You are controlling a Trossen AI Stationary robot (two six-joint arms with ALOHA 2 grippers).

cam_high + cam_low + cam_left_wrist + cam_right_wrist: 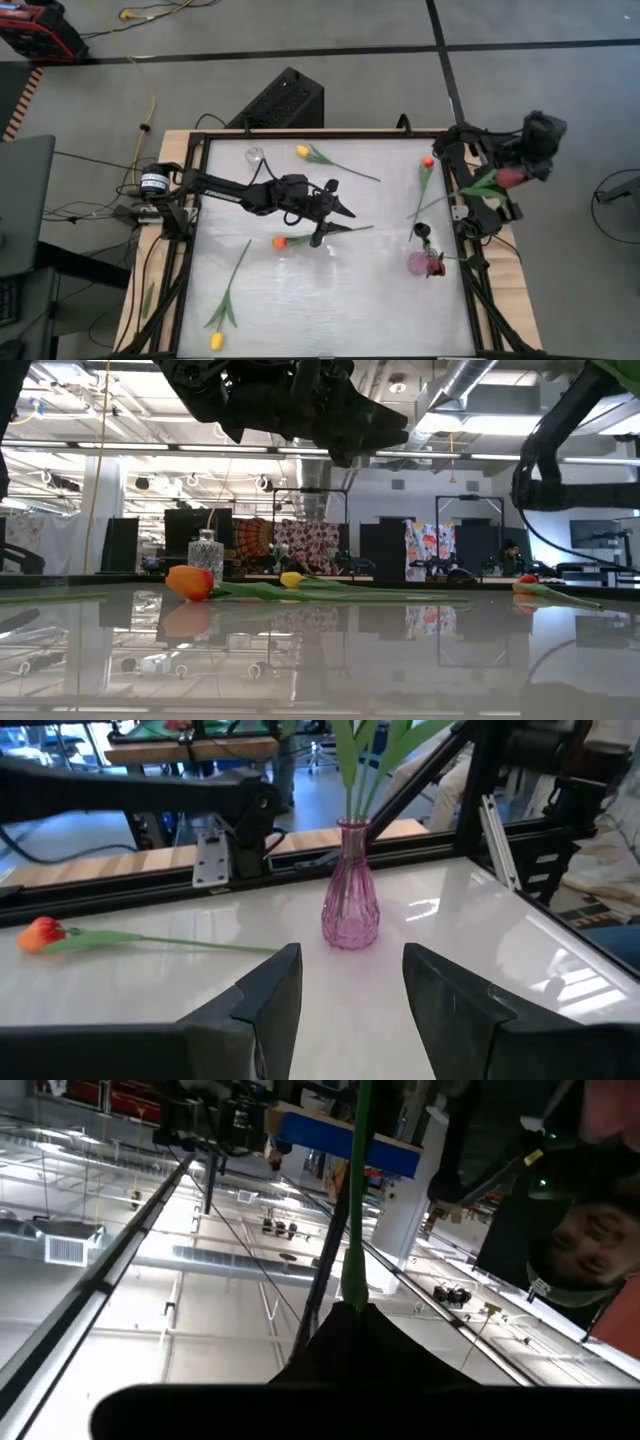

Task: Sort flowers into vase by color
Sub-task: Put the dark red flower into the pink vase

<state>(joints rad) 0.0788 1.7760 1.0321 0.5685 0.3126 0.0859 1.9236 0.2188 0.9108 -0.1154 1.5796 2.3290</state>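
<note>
My left gripper (333, 224) hangs open above the table's middle, over the stem of an orange tulip (281, 241) lying flat; it touches nothing. In the left wrist view its fingers (345, 995) point at a pink vase (349, 892) with green stems in it. My right gripper (498, 172) is raised past the table's right edge, shut on a dark red tulip (512, 178). Also lying on the table are a yellow tulip (303, 151) at the far side, an orange-red tulip (428, 161) at far right and a yellow tulip (215, 340) at near left. My right gripper pinches the dark red tulip's thin green stem (352, 1285) between its two shut fingers. The stem runs straight out beyond the fingertips, along the fingers. The flower is lifted clear of the table, its leaves (480, 185) spreading toward the table.
A clear glass vase (255, 155) stands near the far-left corner. The pink vase (420, 263) stands near the right edge. A dark frame (190, 200) borders the glossy tabletop. A person (585, 1245) shows beyond the right arm.
</note>
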